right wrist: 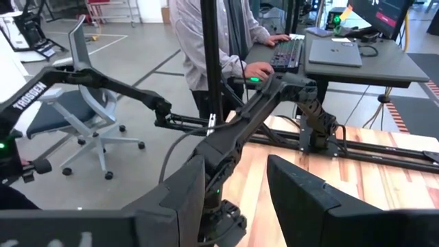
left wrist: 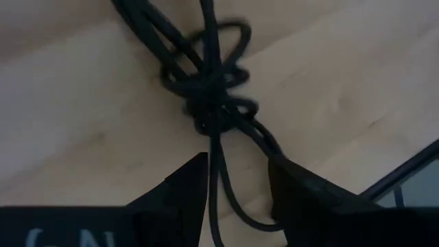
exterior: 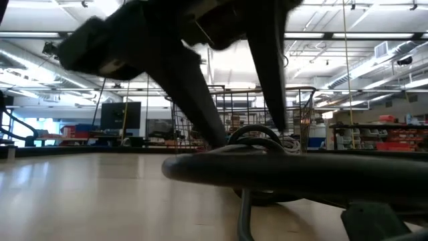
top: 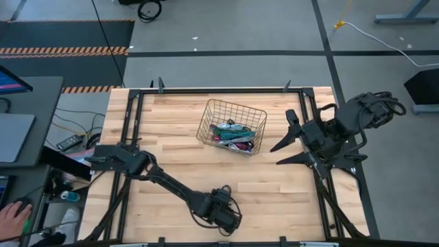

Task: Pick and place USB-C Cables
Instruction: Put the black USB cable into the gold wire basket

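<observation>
The left gripper, fingers parted and clamping nothing, hangs at the table's six o'clock edge over a knotted black USB-C cable bundle whose strand runs lengthwise between them, while the other cables sit in the wire-mesh basket toward twelve.

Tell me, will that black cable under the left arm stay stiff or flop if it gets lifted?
Probably flop. The black cable lies in loose, tangled loops on the table, so strands would likely dangle. It looks thin, so probably light. One strand runs between the left gripper's open fingers, and it might slip through.
</observation>
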`<action>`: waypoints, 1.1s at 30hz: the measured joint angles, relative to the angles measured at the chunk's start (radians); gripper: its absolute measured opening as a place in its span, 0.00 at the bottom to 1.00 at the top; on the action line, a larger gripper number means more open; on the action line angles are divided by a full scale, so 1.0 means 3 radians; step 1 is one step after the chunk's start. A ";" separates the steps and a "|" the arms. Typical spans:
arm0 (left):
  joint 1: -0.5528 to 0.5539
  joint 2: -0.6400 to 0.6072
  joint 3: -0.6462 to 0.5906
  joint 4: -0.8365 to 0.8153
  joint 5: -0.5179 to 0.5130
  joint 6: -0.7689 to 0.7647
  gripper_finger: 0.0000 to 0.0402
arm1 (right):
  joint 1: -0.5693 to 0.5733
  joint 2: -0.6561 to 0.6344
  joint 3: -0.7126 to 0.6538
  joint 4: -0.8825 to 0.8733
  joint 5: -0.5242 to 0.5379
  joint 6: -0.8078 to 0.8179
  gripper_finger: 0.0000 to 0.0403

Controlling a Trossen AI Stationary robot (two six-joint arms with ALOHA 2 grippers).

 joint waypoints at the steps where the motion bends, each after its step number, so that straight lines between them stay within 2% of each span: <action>1: 0.0008 0.0030 0.0000 0.0048 0.0050 0.0025 0.40 | -0.0001 -0.0008 0.0000 0.0000 0.0000 -0.0001 0.41; 8: 0.0060 0.0142 0.0000 0.0202 0.0165 0.0065 0.39 | -0.0001 -0.0032 0.0000 -0.0001 -0.0001 -0.0052 0.41; 11: 0.0091 0.0139 0.0000 0.0202 0.0168 0.0191 0.30 | -0.0001 -0.0039 0.0000 -0.0001 -0.0002 -0.0062 0.41; 15: 0.0141 0.0071 0.0000 0.0175 0.0164 0.0481 0.07 | -0.0001 -0.0043 0.0000 -0.0003 -0.0001 -0.0062 0.41; 16: 0.0154 0.0033 0.0000 0.0188 0.0163 0.0554 0.04 | -0.0001 -0.0045 0.0000 -0.0004 -0.0001 -0.0063 0.41; 19: 0.0169 -0.0092 0.0062 0.0073 0.0160 0.0714 0.04 | -0.0001 -0.0057 0.0000 -0.0009 -0.0001 -0.0063 0.41; 22: 0.0166 -0.0257 0.0290 -0.0233 0.0082 0.0943 0.04 | -0.0001 -0.0079 0.0000 -0.0021 0.0015 -0.0065 0.41; 25: 0.0117 -0.0392 0.0760 -0.0793 -0.0123 0.1318 0.04 | -0.0007 -0.0122 0.0000 -0.0057 0.0050 -0.0079 0.41; 28: 0.0092 -0.0426 0.1376 -0.1628 -0.0472 0.1895 0.04 | -0.0010 -0.0167 0.0000 -0.0112 0.0149 -0.0115 0.41; 29: 0.0102 -0.0487 0.1395 -0.1773 -0.0570 0.2146 0.04 | -0.0010 -0.0180 -0.0001 -0.0126 0.0182 -0.0117 0.41; 33: 0.0306 -0.0928 0.1004 -0.1813 -0.0640 0.3233 0.04 | -0.0011 -0.0230 -0.0001 -0.0125 0.0212 -0.0115 0.41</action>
